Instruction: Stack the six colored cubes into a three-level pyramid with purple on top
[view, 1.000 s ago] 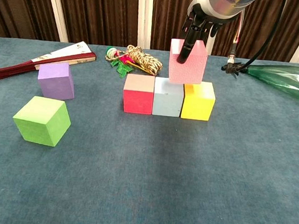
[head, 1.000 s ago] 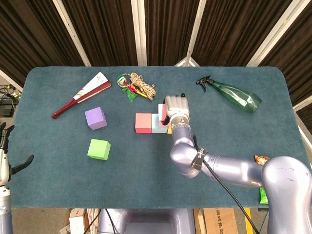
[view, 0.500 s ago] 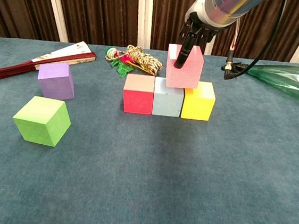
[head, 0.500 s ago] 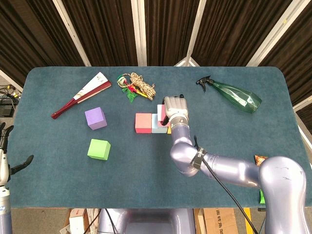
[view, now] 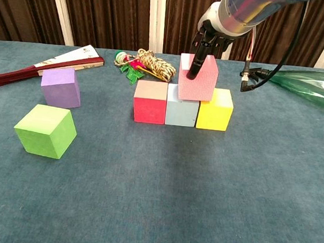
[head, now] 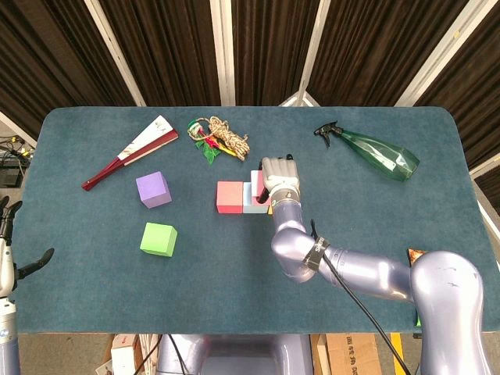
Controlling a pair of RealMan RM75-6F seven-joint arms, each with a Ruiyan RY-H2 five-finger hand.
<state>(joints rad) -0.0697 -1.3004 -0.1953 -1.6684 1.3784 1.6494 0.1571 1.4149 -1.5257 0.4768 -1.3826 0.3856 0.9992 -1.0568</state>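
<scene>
lowered since before, pink cube (view: 197,79) sits tilted on blue cube (view: 181,112) – right robot hand (view: 207,40) gripping it – release now risks toppling.

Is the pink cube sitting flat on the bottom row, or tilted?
Tilted. The pink cube leans over the blue cube and yellow cube, gripped by the right hand.

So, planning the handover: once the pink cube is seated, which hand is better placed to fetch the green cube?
Probably the left hand: it hangs open at the table's left edge, nearer the green cube. The right hand holds the pink cube.
</scene>
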